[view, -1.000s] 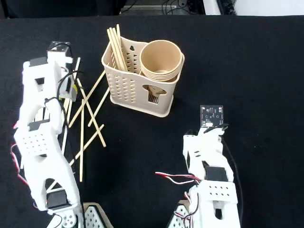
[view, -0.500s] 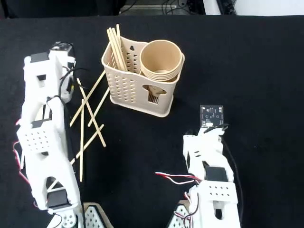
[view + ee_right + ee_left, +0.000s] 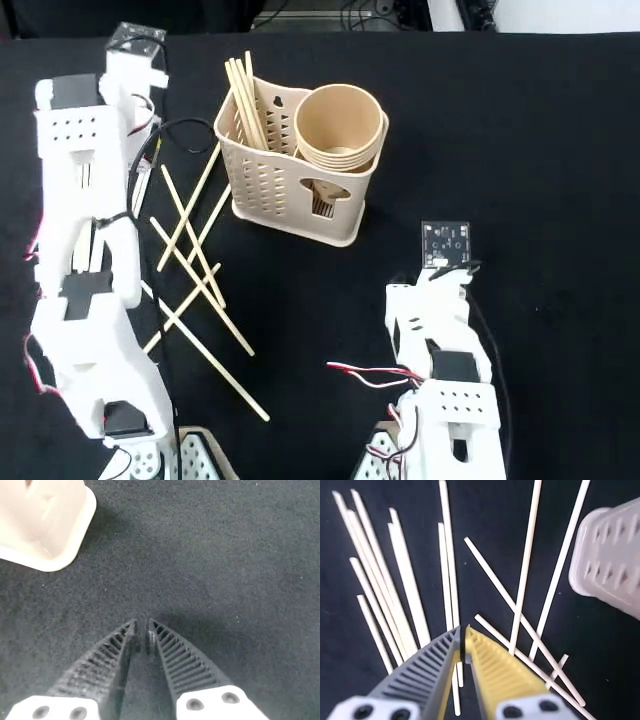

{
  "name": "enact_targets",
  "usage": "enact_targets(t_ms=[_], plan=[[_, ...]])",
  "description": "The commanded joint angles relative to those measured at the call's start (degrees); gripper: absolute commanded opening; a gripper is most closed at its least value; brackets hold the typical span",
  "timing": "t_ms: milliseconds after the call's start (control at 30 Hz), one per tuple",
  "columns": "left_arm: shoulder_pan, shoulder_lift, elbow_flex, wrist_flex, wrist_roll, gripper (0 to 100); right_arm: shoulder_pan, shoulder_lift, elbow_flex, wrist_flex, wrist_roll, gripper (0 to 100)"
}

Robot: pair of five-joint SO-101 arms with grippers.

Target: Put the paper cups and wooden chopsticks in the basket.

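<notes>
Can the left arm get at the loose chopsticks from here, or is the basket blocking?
Probably yes. The left gripper hangs over the loose chopsticks, which lie uncovered on the cloth beside the basket. Its fingers are shut, so they'd need to open first.

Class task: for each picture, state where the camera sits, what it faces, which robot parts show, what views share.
High view: fixed above table, looking down on basket, paper cups, chopsticks; left arm, right arm show.
Left wrist view: on that wrist, facing chopsticks past shut left gripper.
Right wrist view: on that wrist, facing table past shut right gripper.
All share the basket.
</notes>
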Motion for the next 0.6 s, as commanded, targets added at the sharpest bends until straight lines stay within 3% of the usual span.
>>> enact_targets(t_ms=[0, 100, 267, 567], plan=[[-0.9, -5.8, 0.0, -0.2, 0.0, 3, -0.7, -0.8, -0.2, -0.7, 0.4, 4.2], [-2.2, -4.0, 4.4, -3.9, -1.5, 5, -0.7, -0.8, -0.2, -0.6, 0.4, 4.2], [-5.9, 4.3, 8.7, -12.0, -3.4, 27, -0.7, -0.8, -0.2, -0.6, 0.4, 4.2], [-8.7, 23.3, -1.2, -15.6, -3.4, 28, -0.7, -0.8, -0.2, -0.6, 0.4, 4.2]])
